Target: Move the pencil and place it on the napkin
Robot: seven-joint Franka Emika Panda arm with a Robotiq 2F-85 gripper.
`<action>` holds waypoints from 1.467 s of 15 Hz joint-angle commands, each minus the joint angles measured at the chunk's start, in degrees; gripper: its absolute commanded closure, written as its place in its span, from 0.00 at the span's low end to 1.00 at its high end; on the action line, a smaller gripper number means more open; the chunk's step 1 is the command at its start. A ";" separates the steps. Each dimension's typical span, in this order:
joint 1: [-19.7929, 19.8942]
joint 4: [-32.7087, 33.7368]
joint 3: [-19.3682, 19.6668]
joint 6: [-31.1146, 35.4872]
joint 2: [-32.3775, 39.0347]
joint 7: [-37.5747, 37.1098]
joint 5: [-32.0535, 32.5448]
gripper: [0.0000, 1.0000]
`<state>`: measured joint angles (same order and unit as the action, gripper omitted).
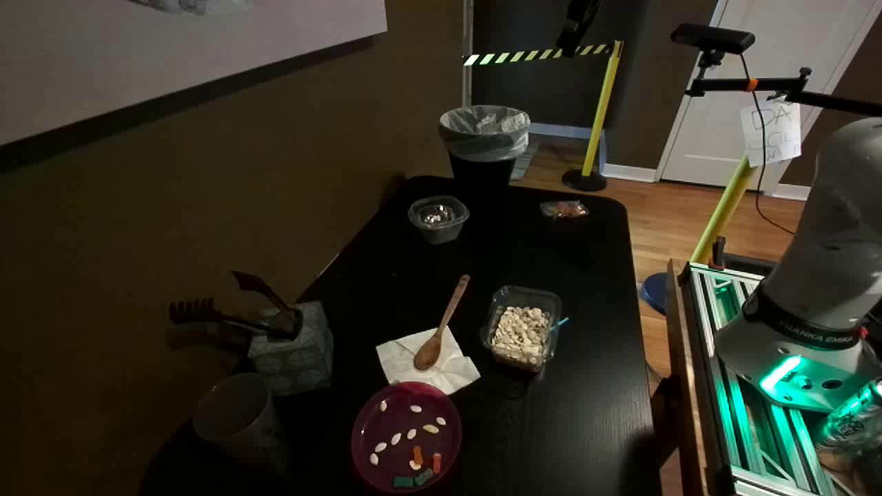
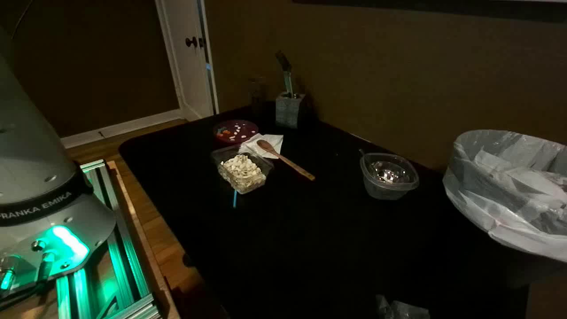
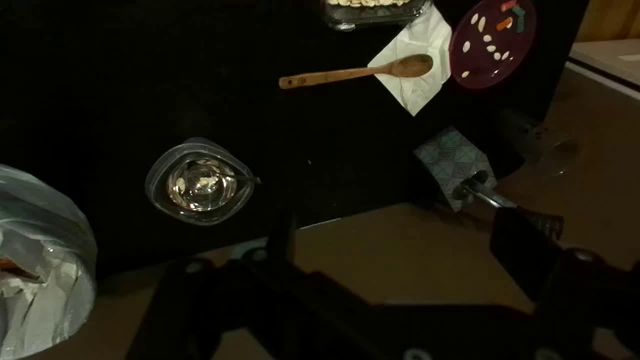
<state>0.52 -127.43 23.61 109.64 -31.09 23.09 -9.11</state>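
Observation:
The napkin (image 1: 400, 351) is a crumpled white square on the dark table; it shows in an exterior view (image 2: 277, 144) and the wrist view (image 3: 407, 92). A wooden spoon (image 1: 451, 310) lies with its bowl end on the napkin and its handle on the bare table; it shows in an exterior view (image 2: 292, 166) and the wrist view (image 3: 335, 76). I see no clear pencil. A thin blue stick (image 1: 559, 324) shows at the clear food tray's edge, also in an exterior view (image 2: 234, 198). My gripper (image 3: 400, 235) is open and empty, high up just past the table's far end, by the bin.
A clear tray of pale pieces (image 1: 521, 334) stands beside the napkin. A dark red bowl (image 1: 372, 420) touches or nearly touches it. A patterned box (image 1: 293, 362) holds tall utensils. A clear container (image 1: 441, 231) and a lined bin (image 1: 486, 127) are farther along.

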 commanded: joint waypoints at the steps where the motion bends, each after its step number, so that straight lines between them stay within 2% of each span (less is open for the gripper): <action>1: 2.16 0.20 -1.60 -0.32 0.58 0.98 -1.18 0.00; 11: 2.73 -0.37 -2.24 0.68 -0.36 0.23 -0.42 0.00; 15: 5.89 -8.70 -6.36 5.00 -4.58 -4.86 0.28 0.00; 17: 7.58 -15.77 -8.73 7.36 -8.83 -6.46 1.89 0.00; 20: 8.57 -25.75 -10.52 6.88 -14.55 -5.19 4.93 0.00; 22: 7.83 -31.30 -9.63 5.80 -17.97 -2.20 5.72 0.00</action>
<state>8.24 -148.84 13.72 115.24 -41.28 18.41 -5.37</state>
